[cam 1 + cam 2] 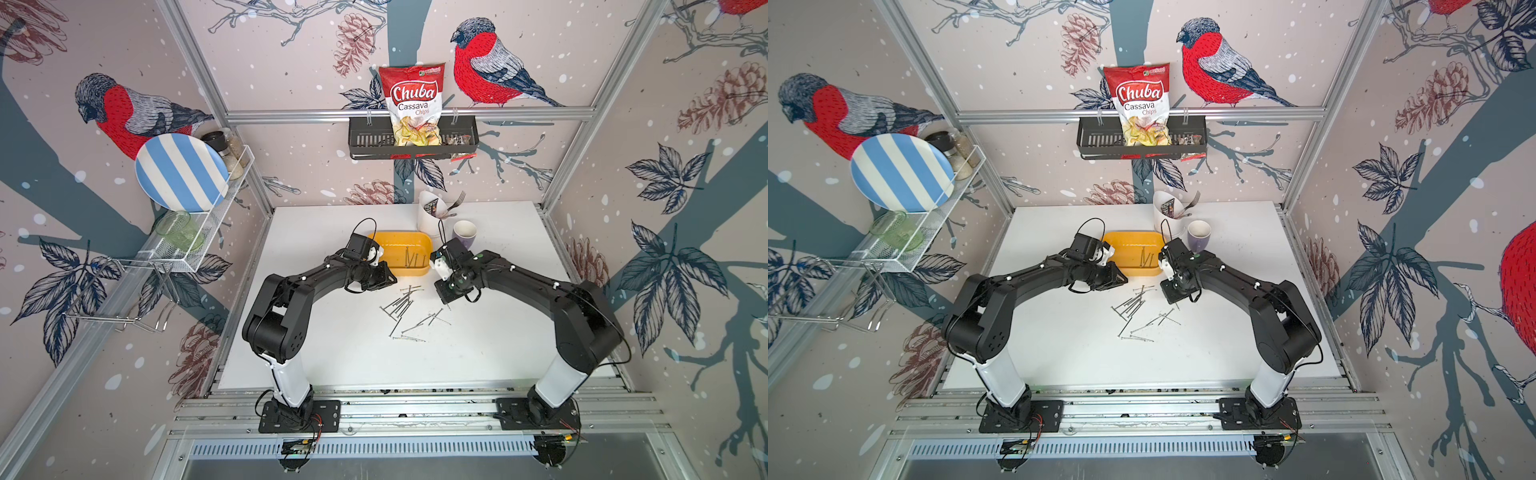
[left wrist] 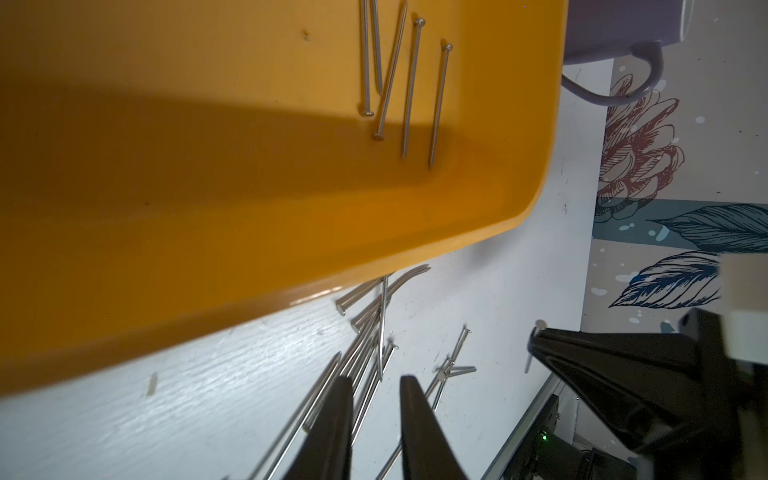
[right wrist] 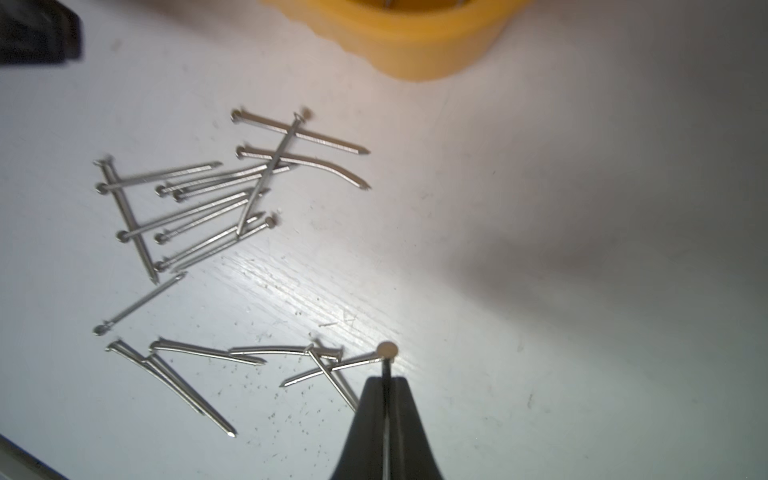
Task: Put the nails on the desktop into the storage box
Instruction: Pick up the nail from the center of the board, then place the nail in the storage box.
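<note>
Right claw (image 3: 385, 380) grips nail (image 3: 387, 352) crosswise, head out one side.

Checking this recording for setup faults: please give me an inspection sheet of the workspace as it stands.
Surface: white desktop, scuffed, with dark specks near the pile.
Job's things: nails piled loose on the desktop; five seen in the storage box.
Clutter: cutlery holder with fork, and mug, by the box's far corner.
Grippers: right gripper shut on one nail; left gripper open, empty.
Cables: black loops at both wrists, clear of the nails.
Surroundings: chips bag in wall basket; striped plate.
</note>
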